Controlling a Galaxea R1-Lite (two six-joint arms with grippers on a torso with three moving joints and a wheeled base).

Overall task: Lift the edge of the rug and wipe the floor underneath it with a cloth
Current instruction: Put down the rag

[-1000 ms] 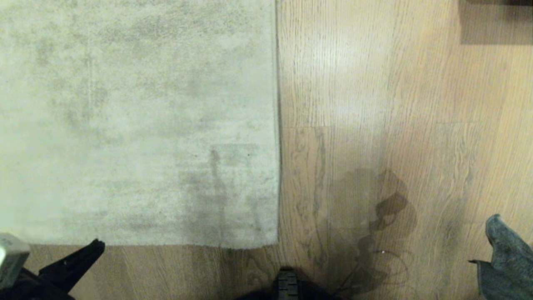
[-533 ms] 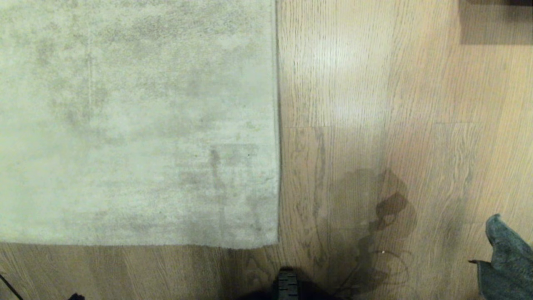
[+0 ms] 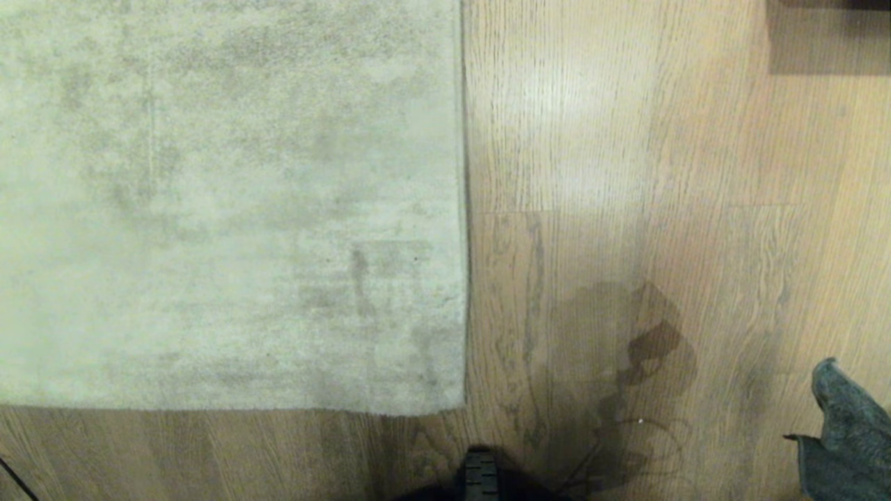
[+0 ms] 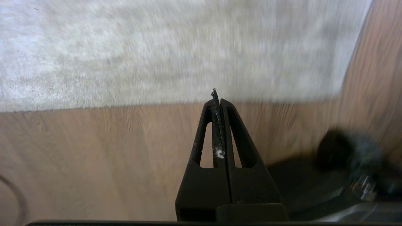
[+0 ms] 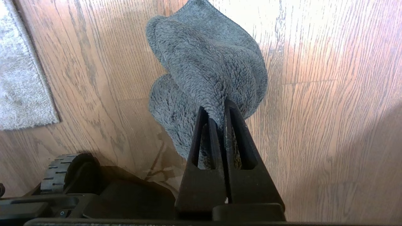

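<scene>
The pale grey rug [image 3: 230, 202] lies flat on the wooden floor [image 3: 626, 174], and its rug edge [image 3: 465, 209] runs straight down to a square corner [image 3: 462, 407]. At the lower right of the head view hangs the dark grey-teal cloth [image 3: 846, 435]. In the right wrist view my right gripper [image 5: 219, 108] is shut on the cloth [image 5: 207, 66], which dangles above the floor [image 5: 329, 94]. My left gripper [image 4: 218, 98] is shut and empty, bits of lint on its fingers [image 4: 216, 135], above bare floor [image 4: 94, 150] near the rug's near border [image 4: 125, 105]. The head view shows neither gripper.
My base's black wheel [image 3: 480, 476] sits at the bottom centre, its shadow spread over the planks to the right. A dark piece of furniture [image 3: 828, 35] stands at the top right. A thin dark cable [image 3: 14, 480] crosses the bottom left corner.
My left gripper and arm have pulled back out of the head view's bottom left corner. The rug, the cloth and the right arm have not moved.
</scene>
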